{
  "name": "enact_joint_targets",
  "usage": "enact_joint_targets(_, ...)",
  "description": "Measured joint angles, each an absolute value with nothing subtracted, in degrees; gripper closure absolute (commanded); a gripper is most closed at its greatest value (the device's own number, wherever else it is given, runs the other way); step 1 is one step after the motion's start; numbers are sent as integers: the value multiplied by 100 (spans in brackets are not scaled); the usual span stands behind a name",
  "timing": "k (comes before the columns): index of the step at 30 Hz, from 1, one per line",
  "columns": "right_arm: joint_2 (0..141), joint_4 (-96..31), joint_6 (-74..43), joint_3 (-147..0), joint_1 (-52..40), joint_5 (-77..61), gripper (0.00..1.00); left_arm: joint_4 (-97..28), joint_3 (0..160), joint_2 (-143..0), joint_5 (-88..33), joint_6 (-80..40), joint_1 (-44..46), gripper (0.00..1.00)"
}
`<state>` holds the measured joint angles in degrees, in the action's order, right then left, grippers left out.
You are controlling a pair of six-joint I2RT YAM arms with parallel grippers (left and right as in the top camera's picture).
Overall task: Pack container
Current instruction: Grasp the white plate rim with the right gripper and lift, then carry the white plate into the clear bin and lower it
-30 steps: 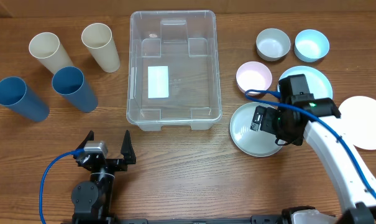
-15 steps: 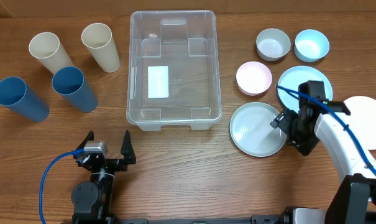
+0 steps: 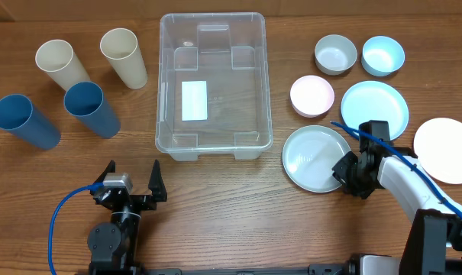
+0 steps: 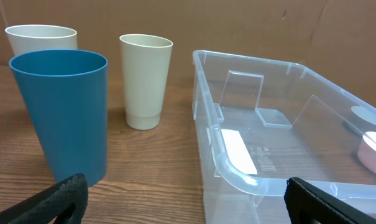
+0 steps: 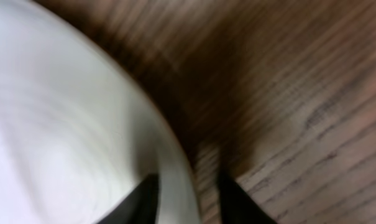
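Claw [image 5: 188,199] seemingly astride pale plate [image 5: 57,130] rim

Four cups [image 3: 85,107] (two blue), three bowls [image 3: 335,54], three plates [image 3: 374,107]

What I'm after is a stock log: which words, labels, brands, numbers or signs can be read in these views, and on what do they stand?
No text can be read.
On the container floor, the white label looks blank from overhead; any print is too small to read.
Beside it, in the left wrist view, moulded marks: too faint to read.
On the cups, bowls and plates: no text visible.
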<state>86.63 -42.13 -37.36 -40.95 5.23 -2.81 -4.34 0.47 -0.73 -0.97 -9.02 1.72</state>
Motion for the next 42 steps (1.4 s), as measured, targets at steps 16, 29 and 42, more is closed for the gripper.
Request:
enact_joint_targets(16, 8444, -5247, -3671, -4523, 530, -469, 96, -434, 47, -73, -97, -902, 172, 0)
enact_joint_targets(29, 7223, -6801, -2757, -6947, 510, -434, 96, -434, 47, -73, -97, -902, 172, 0)
enact_joint_targets(42, 7745, -3380, -2095, -7478, -2475, -1131, 96, -434, 47, -75, -97, -902, 172, 0)
